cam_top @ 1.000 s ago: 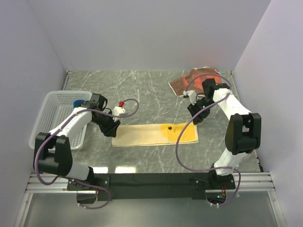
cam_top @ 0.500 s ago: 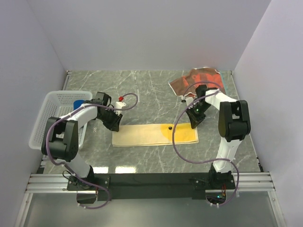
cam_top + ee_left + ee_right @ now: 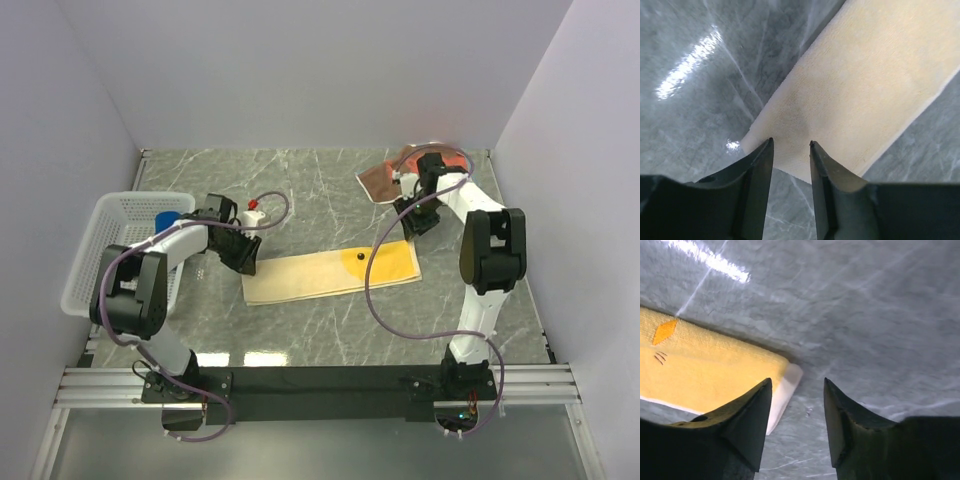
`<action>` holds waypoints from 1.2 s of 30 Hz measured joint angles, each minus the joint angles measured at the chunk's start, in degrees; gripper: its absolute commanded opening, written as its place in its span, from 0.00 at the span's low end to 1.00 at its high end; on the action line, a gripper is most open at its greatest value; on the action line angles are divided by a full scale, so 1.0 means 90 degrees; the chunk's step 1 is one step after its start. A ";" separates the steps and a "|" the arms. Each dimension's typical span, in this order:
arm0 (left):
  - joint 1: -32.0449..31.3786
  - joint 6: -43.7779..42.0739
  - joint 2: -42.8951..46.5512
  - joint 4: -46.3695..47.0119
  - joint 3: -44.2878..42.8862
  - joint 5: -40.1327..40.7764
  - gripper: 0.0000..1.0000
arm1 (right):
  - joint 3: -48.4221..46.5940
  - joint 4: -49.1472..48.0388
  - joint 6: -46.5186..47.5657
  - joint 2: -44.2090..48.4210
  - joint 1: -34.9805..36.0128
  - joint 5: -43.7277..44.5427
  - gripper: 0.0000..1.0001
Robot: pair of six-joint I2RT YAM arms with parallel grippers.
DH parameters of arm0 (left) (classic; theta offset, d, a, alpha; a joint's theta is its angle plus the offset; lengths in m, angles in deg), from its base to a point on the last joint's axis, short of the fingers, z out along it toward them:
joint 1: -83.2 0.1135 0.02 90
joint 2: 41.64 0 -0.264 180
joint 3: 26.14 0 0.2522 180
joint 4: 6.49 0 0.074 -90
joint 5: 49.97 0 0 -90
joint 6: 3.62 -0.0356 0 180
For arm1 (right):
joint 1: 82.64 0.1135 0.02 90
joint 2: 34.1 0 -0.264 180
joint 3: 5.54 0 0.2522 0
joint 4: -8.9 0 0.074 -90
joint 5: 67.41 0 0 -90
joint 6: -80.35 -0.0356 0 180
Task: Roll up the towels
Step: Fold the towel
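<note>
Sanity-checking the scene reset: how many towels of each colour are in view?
Yellow towel: 1
Brown-and-orange towel: 1
Blue towel, mostly hidden in the basket: 1
Total: 3

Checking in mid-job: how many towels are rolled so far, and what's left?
Done, apparently: the royal blue cloth sits in the white plastic mesh basket, though its roll is too small to confirm. In hand: the yellow towel lies flat as a long strip, left gripper and right gripper open at its ends. Left: rolling it, then the crumpled brown-and-orange patterned towel.
</note>
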 measured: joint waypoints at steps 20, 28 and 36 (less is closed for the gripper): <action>0.0005 0.0304 0.0986 -0.0027 -0.0214 -0.0107 0.62 | 0.1115 0.0131 -0.1248 0.0333 -0.0520 -0.0695 0.43; 0.0005 0.0420 0.0986 0.0019 -0.0219 0.0058 0.94 | 0.1241 0.0005 -0.1379 0.0245 -0.0483 -0.0964 0.26; 0.0007 0.0614 0.0986 0.0141 -0.0272 0.0340 0.99 | 0.1299 0.0138 -0.1336 0.0245 -0.0760 -0.1095 0.00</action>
